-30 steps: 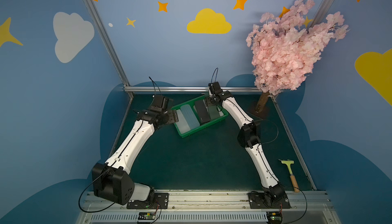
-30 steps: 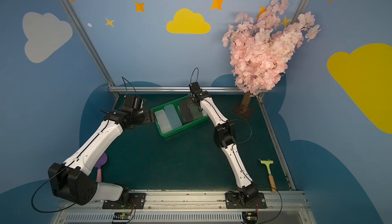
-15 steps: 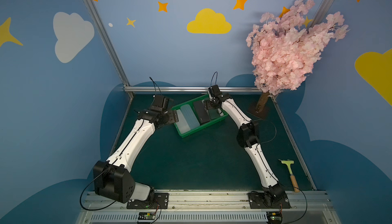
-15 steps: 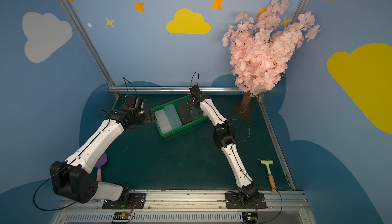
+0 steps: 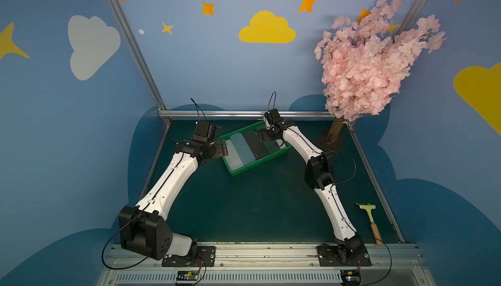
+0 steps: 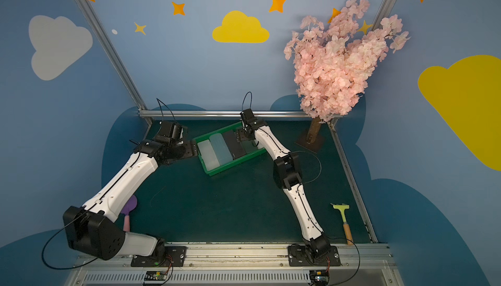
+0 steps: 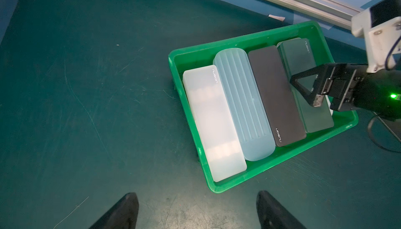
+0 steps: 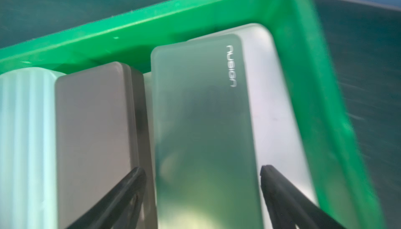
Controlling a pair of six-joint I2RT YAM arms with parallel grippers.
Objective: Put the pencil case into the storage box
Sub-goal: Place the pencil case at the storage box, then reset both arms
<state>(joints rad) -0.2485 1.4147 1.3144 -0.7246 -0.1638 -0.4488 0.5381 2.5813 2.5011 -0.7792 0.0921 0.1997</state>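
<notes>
Flanking pencil case (image 8: 201, 108), right claw (image 8: 201, 168) (unclear from above)

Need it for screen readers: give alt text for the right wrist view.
The open right hand straddles a dark green pencil case lying on a pale case in a corner of the storage box. A grey case and a ribbed blue case lie alongside.

Left arm (image 5: 173, 181) and right arm (image 5: 336, 211) match — white shells, black joints (thin black cables trailing) — slender black pincer fingers (image 8: 282, 195).
</notes>
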